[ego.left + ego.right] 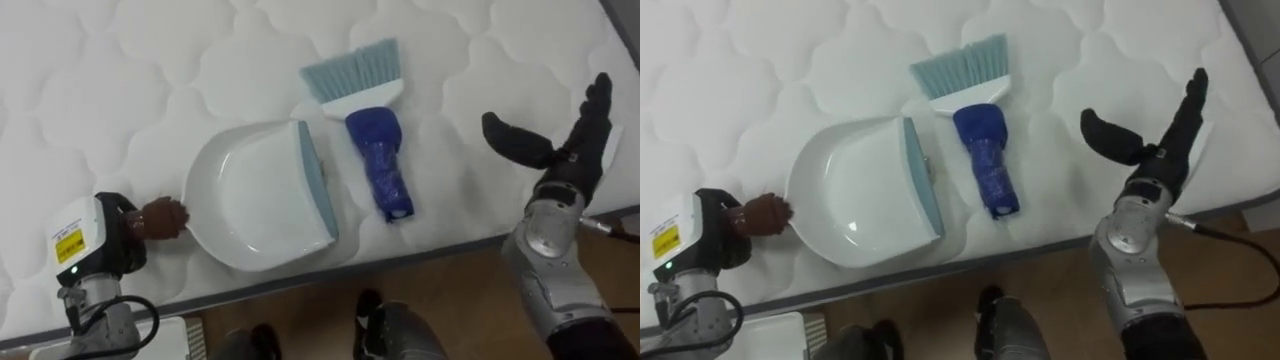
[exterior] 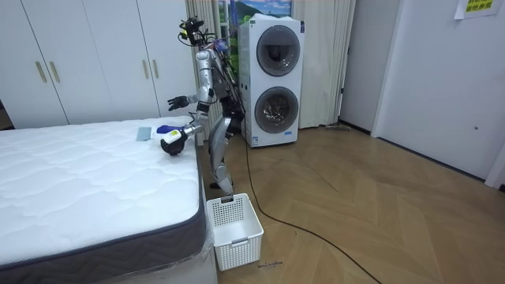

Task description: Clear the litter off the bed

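White dustpan (image 1: 255, 195); blue-handled brush (image 1: 372, 140)

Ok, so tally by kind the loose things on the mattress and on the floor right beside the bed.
dustpan: 1
hand brush: 1
basket: 1
Total: 3

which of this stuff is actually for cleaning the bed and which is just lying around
For the job:
dustpan, held at its handle by the left hand
hand brush
mattress
right hand, open

Just about:
laundry basket
stacked washing machines
wardrobe
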